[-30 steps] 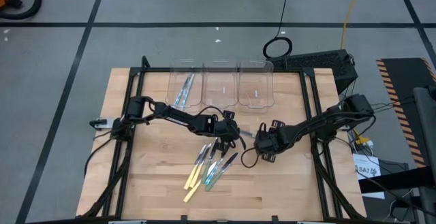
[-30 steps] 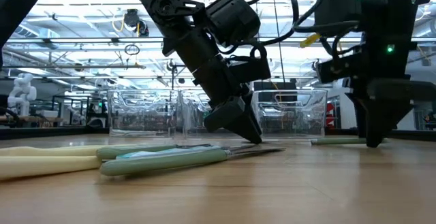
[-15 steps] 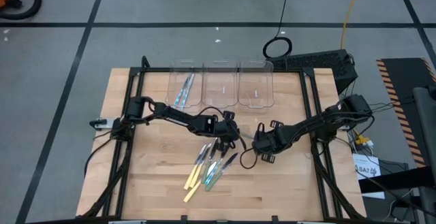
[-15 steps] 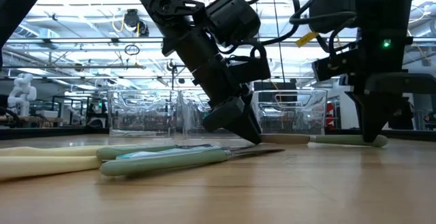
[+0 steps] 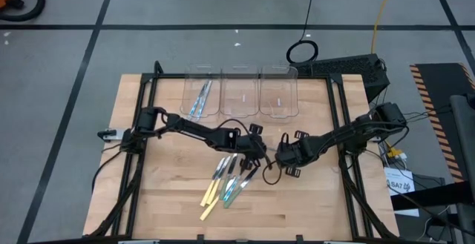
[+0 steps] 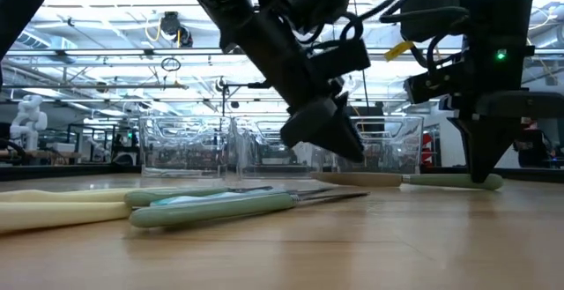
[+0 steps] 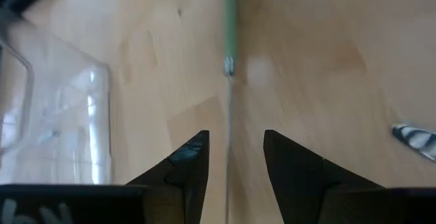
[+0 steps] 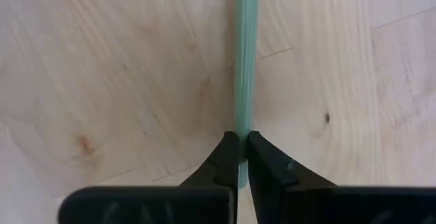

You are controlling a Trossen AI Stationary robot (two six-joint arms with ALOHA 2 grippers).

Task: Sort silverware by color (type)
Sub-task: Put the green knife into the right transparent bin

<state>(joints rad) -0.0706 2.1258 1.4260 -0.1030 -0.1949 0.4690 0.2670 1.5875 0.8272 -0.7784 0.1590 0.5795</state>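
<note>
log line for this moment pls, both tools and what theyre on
right tool: shut on green-handled utensil, on table | left tool: open, raised, lined up over same utensil's metal end | pile: on table | left bin: holds blue utensils

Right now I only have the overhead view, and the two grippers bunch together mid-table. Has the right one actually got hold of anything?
Observer: Yes. Its wrist view shows the right gripper pinched shut on the end of a green-handled utensil.
Operator: Is it lifted?
Observer: No. In the low view it appears to lie flat on the table.
Operator: And the left one?
Observer: The left gripper is open, hanging above that utensil's metal end without touching it.
</note>
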